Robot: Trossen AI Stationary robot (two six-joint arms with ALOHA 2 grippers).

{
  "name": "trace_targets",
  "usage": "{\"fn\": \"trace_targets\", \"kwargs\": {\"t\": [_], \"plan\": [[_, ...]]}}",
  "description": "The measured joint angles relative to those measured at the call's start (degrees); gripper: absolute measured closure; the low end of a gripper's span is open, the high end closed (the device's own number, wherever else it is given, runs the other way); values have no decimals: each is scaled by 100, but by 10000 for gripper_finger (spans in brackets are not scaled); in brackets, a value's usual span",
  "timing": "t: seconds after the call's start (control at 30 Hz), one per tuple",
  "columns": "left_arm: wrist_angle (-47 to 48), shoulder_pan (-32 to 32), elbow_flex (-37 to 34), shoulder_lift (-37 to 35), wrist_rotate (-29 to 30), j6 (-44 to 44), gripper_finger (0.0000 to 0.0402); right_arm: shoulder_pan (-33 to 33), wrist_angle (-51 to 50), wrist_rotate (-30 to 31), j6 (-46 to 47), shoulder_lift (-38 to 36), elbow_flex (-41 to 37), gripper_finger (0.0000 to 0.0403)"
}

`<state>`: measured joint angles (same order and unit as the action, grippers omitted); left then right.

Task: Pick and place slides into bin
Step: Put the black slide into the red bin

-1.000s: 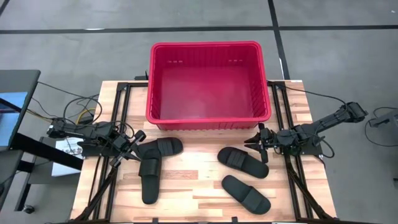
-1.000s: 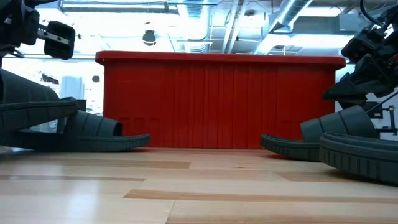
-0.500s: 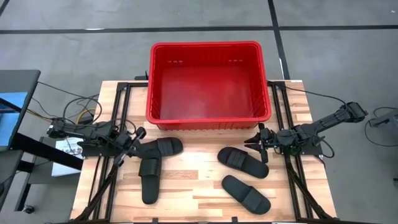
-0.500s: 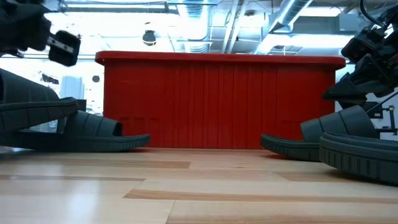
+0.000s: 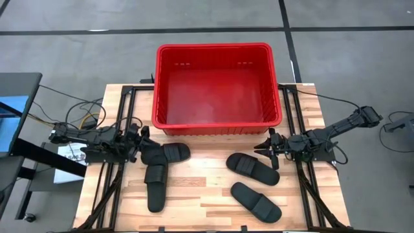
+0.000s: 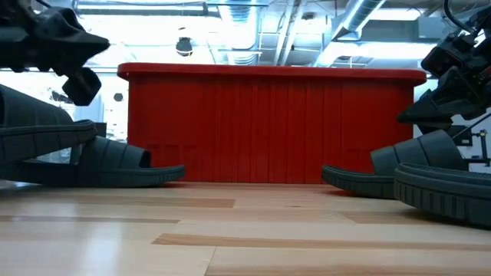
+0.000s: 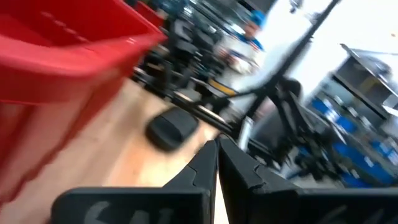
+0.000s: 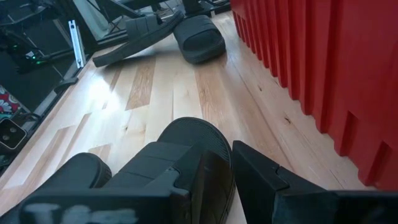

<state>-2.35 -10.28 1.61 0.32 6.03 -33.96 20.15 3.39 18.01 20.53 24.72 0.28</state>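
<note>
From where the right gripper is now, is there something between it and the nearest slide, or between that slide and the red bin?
Nothing visible does. The right gripper hangs just over the end of the nearest slide, with only bare table between that slide and the red bin. The bin's wall is the only thing to lift over.

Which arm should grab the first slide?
Probably the right. The right gripper is part open above the end of a slide. The left gripper, fingers together, sits by the overlapping left pair.
</note>
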Motion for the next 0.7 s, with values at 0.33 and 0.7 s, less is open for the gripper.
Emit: {"fn": "trace_targets", "kwargs": {"t": [0.33, 0.7], "plan": [[-1741, -7, 0, 2, -152, -273, 395, 1, -2, 1, 0, -1, 1, 327], [-3930, -4, 1079, 69, -767, 1137, 395, -1, -1, 0, 1, 0, -1, 327]]}}
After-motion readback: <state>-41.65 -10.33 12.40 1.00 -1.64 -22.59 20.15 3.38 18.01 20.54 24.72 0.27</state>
